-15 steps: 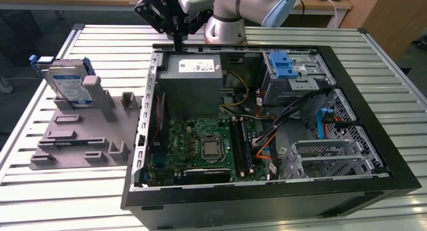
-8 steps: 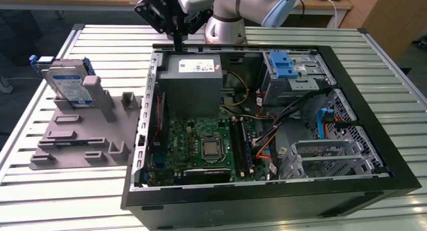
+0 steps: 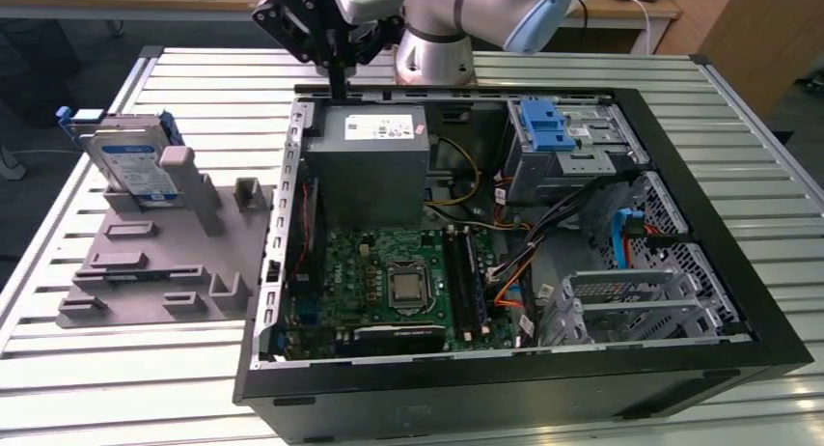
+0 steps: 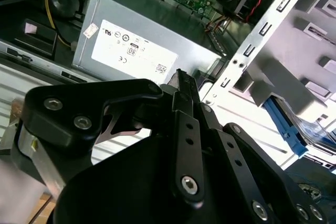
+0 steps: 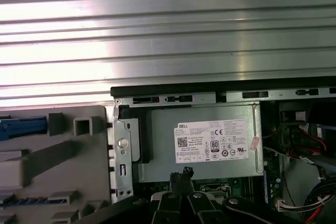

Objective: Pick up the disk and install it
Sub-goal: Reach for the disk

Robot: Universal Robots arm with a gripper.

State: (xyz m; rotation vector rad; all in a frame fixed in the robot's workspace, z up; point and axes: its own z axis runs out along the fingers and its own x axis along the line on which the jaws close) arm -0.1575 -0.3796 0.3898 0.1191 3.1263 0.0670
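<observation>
The disk (image 3: 133, 168), a flat silver hard drive with a blue-and-white label and blue plastic rails, stands on edge in the grey moulded fixture (image 3: 154, 272). In the exterior view you find it at about nine o'clock from the open black computer case (image 3: 721, 359), apart from it. Fixture and case both rest on the slatted aluminium table (image 3: 91, 369). Inside the case, the grey power-supply box (image 3: 373, 171) with a white sticker lies at eleven o'clock, the green motherboard (image 3: 386, 272) at seven, and the metal drive cage (image 3: 573, 147) with a blue latch at one. Your black gripper (image 3: 338, 89) hangs over the case's twelve-o'clock wall, at the far edge of the power-supply box and well apart from the disk. Its fingers (image 4: 185, 108) are pressed together and grip nothing.
</observation>
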